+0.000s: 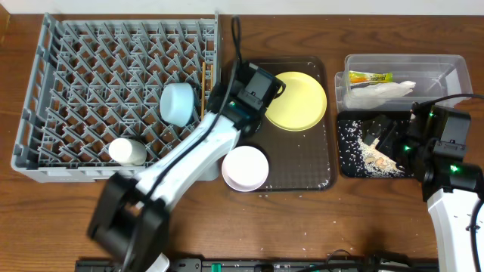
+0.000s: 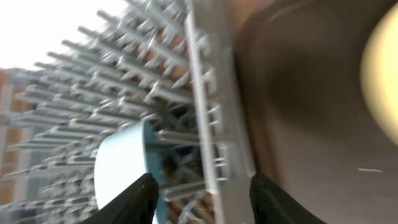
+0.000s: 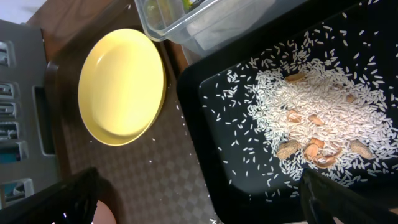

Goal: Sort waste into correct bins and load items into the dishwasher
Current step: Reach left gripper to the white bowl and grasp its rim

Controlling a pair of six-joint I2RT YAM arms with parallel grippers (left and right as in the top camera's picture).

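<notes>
Rack point(image 1: 34, 91) at 9 o'clock of surface. Light blue bowl point(image 1: 180, 103) on its side at rack's 3 o'clock edge, white cup point(image 1: 127, 151) at rack's 6 o'clock, chopsticks point(image 1: 206, 83) along rack's right wall. Left gripper point(image 1: 221, 94) over that wall, fingers point(image 2: 137, 199) released, apart, clamping nothing. Brown tray point(image 1: 302, 159) at centre: yellow plate point(image 1: 295, 100) at its 1 o'clock, white bowl point(image 1: 244, 168) on its 7 o'clock corner. Clear tub point(image 1: 454, 64) at 2 o'clock holds wrapper point(image 1: 369, 76) and napkin point(image 1: 382, 92). Black tray point(image 1: 349, 168) at 3 o'clock holds rice scraps point(image 1: 374, 155). Right gripper point(image 1: 386, 132) above rice, fingers spread wide, empty.
</notes>
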